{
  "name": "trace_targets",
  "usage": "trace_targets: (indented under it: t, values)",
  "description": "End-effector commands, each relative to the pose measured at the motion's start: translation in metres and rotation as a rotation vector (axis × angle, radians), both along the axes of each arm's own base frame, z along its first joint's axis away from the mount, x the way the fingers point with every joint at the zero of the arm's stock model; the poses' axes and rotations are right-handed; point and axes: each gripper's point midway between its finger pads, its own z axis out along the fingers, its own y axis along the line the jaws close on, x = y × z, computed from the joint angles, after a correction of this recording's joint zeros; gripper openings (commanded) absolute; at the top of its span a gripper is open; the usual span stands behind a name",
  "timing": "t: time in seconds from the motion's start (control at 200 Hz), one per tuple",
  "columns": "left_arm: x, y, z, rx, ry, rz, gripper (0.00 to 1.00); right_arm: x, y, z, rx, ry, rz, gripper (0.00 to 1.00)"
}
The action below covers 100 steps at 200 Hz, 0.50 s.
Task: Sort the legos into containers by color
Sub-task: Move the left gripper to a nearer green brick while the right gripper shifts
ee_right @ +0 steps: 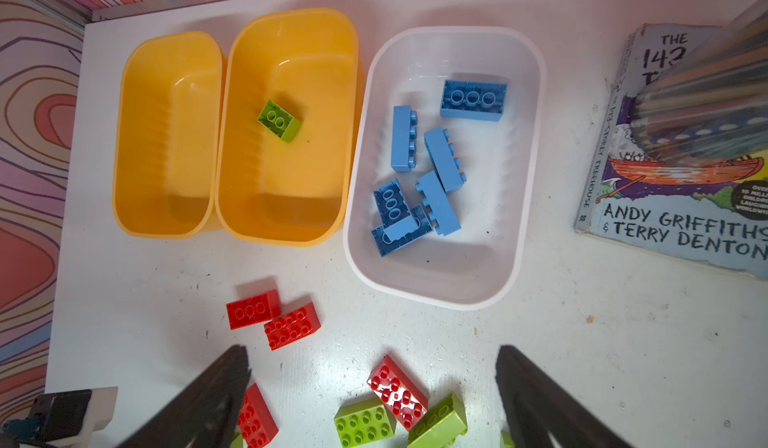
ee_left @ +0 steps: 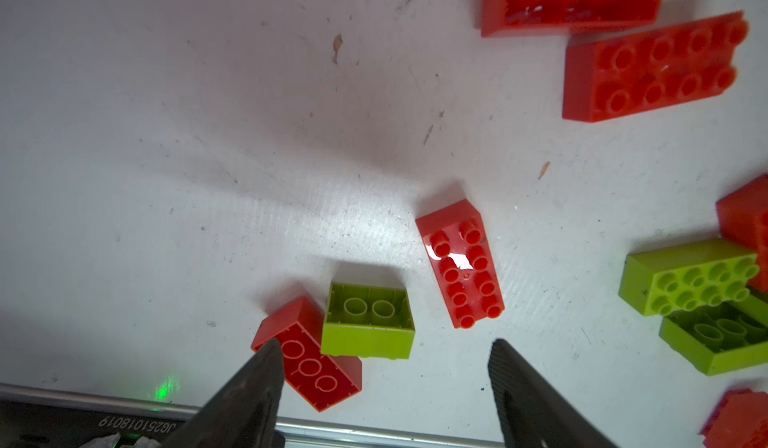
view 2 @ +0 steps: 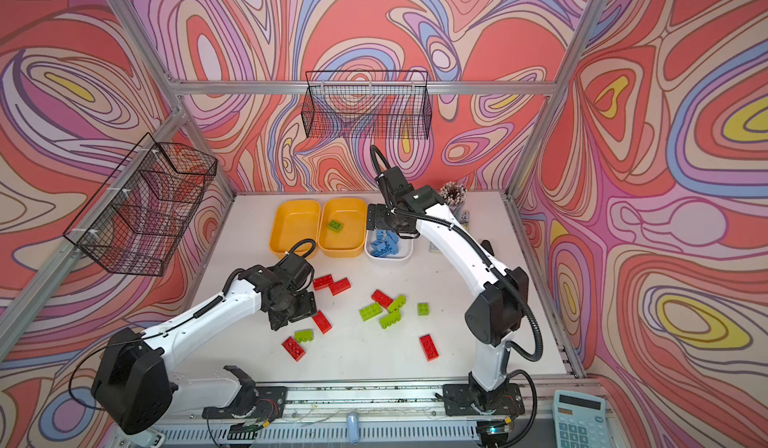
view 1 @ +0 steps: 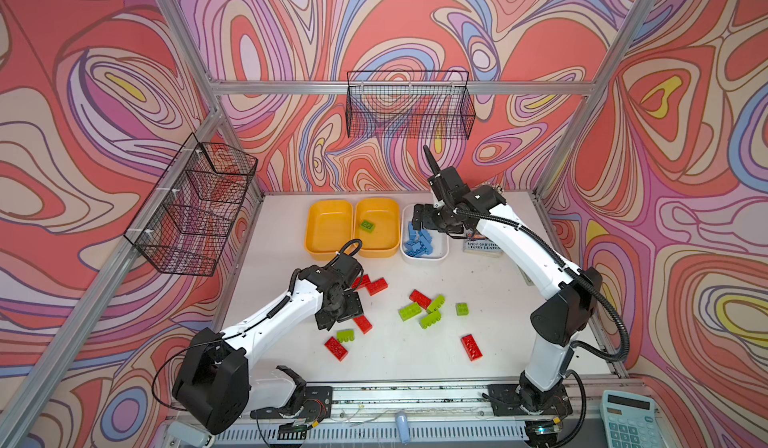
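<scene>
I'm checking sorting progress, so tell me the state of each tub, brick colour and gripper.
Left yellow tub, empty.
Right yellow tub, holds one lime green brick.
White tub, holds light blue bricks only.
Red bricks, all loose on the table.
Other green bricks, loose on the table.
Left gripper, open and empty, over the loose bricks.
Right gripper, open and empty, over the white tub.

White table: tubs, loose legos, book.
</scene>
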Motion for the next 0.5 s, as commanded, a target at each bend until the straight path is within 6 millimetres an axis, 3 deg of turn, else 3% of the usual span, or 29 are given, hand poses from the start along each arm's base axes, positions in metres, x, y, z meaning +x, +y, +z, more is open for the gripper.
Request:
trace_targets:
  t: [0.0,0.09,0.115,0.496]
  values:
    - [-0.009,0.008,-0.012,0.046,0.027,0.051,0.8,-0.018,-0.009,0.002,-0.021,0.011,0.025,0.98]
    - [-0.016,0.01,-0.018,0.052,0.035,0.066,0.79,-0.022,-0.012,-0.008,-0.037,0.031,0.028,0.98]
    - [-0.017,0.011,-0.02,0.052,0.036,0.074,0.79,-0.027,-0.015,0.001,-0.027,0.01,0.028,0.98]
    - [-0.015,0.004,-0.03,0.038,0.022,0.092,0.77,-0.038,-0.025,-0.005,-0.058,0.019,0.036,0.98]
